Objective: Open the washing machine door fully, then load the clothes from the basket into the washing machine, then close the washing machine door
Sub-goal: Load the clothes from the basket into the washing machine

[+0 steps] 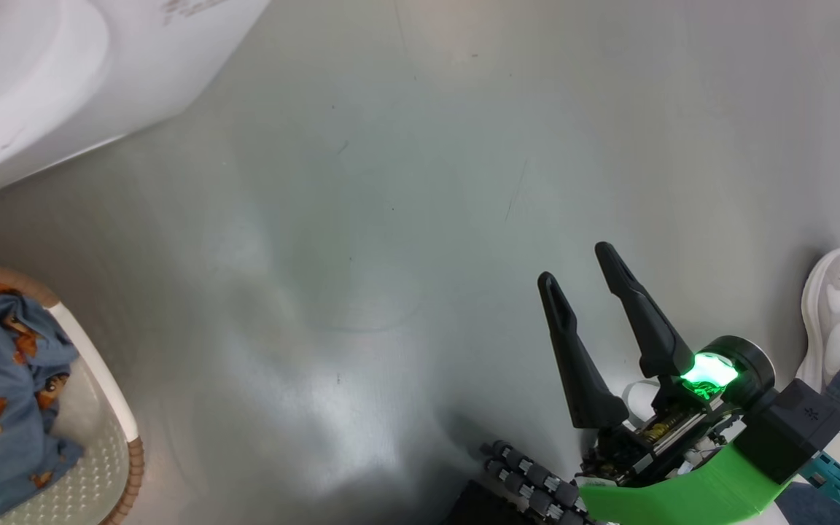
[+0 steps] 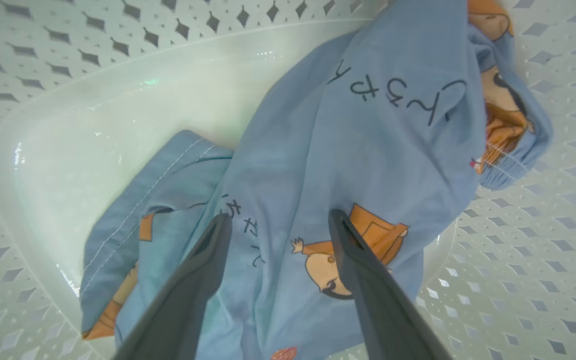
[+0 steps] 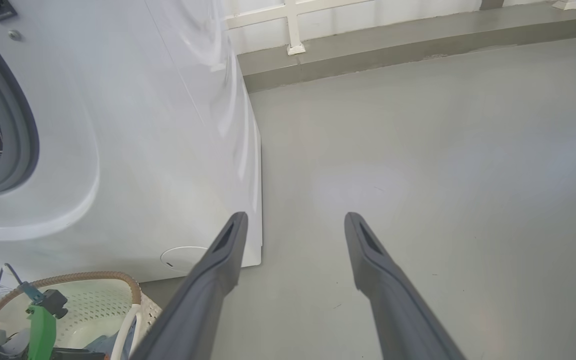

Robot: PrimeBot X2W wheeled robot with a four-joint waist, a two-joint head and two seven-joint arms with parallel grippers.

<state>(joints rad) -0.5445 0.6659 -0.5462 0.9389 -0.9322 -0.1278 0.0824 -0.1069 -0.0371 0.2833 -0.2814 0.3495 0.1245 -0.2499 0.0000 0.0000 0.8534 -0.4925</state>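
The left gripper [image 2: 280, 217] is held wide open over the blue printed clothes [image 2: 378, 140], which are bundled inside the basket [image 2: 68, 60] at near left; whether the fabric is touched cannot be told. The right gripper [image 1: 575, 265] is spread wide and empty above the grey floor [image 1: 391, 219]. The washing machine [image 3: 168, 125] is seen at far left, just beyond the basket. A person's shoe [image 1: 839, 306] is seen at right.

Head view: high, aimed steeply down at the floor [image 1: 405, 182]. The washing machine [image 1: 135, 65] corner is at upper left and the basket [image 1: 133, 456] is cut off by the left edge.
Left wrist view: inside the basket, very close to the clothes [image 2: 383, 150].
Right wrist view: low, facing along the floor beside the washing machine front.
The basket is common to all three.
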